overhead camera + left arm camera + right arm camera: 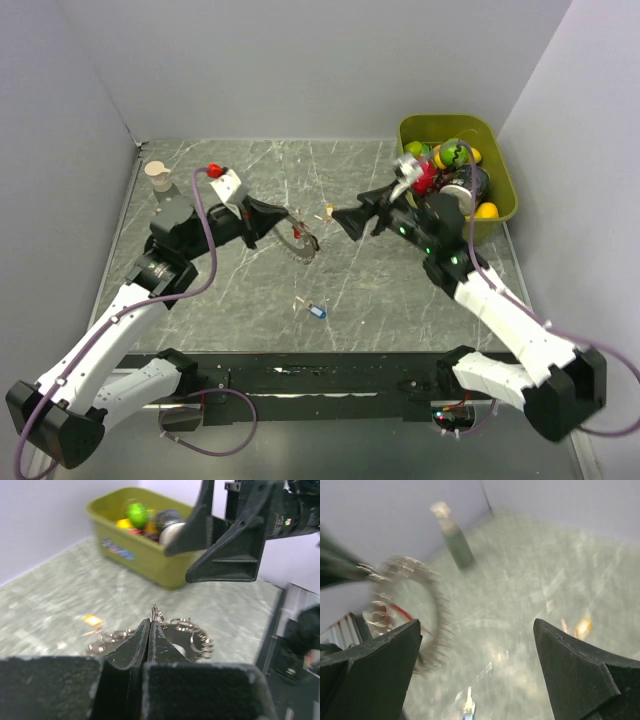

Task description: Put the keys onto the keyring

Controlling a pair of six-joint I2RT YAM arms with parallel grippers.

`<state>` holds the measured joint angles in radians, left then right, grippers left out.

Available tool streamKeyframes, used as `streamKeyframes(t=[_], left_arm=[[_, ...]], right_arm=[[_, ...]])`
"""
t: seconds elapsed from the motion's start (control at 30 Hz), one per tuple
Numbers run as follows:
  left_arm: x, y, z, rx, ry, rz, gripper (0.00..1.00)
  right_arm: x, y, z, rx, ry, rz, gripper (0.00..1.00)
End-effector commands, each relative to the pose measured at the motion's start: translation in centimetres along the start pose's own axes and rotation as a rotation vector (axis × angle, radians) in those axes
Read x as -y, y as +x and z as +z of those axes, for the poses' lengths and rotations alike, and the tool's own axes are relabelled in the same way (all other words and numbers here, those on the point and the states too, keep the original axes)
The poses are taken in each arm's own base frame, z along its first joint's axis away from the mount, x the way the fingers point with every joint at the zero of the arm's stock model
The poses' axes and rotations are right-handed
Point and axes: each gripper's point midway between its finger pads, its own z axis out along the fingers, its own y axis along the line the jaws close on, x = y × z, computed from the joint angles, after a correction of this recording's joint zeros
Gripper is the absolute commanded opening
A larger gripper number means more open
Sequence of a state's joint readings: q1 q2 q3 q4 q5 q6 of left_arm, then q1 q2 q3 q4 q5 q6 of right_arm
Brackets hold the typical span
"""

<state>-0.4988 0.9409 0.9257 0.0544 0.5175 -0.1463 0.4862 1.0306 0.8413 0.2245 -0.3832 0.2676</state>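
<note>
- Upper left of the overhead view: a small cup (157,175) stands on the tabletop (400,290), well apart from the work.
- Left of centre: the left end effector (283,222) is clenched on the keyring (303,243). Its wrist view shows the fingers (131,647) pinched flat on the ring's rim, with the silvery wire coils showing beyond them. The ring seems to be tilted toward the other arm so that a stretch of wire faces it. Its lower edge is clear of the tabletop.
- Below centre: a blue key (317,311) lies loose on the tabletop, not yet on the ring.
- Just above centre: a tan key (327,211) lies loose too, just beside the tip of the right arm.
- Right of centre: the right end effector (342,220) is released, its jaws wide with nothing between them. It points at the ring from close by, probably free to fetch a loose key while the left arm steadies the ring.
- Upper right: a green bin (497,200) of toys sits behind the right arm and plays no part here.
</note>
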Motion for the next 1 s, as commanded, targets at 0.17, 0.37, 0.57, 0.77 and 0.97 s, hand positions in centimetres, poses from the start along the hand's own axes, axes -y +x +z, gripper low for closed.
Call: streamKeyframes(t=[0.17, 0.37, 0.57, 0.77, 0.97], left_arm=[[-6.5, -1.3, -3.0, -0.013, -0.266, -0.018, 0.01], [-9.9, -1.6, -5.3, -0.002, -0.428, -0.032, 0.01], [-9.4, -0.8, -5.6, 0.001, -0.391, -0.053, 0.01], [-8.4, -0.1, -5.5, 0.000, -0.337, -0.057, 0.01], [-7.5, 0.0, -5.2, 0.002, -0.286, -0.065, 0.01]], right_arm=[[2.0, 16.9, 0.9, -0.752, 0.159, 0.300, 0.99], [-0.5, 23.3, 0.1, -1.030, 0.246, 0.383, 0.96], [-3.3, 26.4, 0.6, -1.132, 0.238, 0.502, 0.76], [-3.4, 28.0, 0.4, -1.192, 0.271, 0.544, 0.61], [-3.8, 29.0, 0.5, -1.220, 0.265, 0.585, 0.51]])
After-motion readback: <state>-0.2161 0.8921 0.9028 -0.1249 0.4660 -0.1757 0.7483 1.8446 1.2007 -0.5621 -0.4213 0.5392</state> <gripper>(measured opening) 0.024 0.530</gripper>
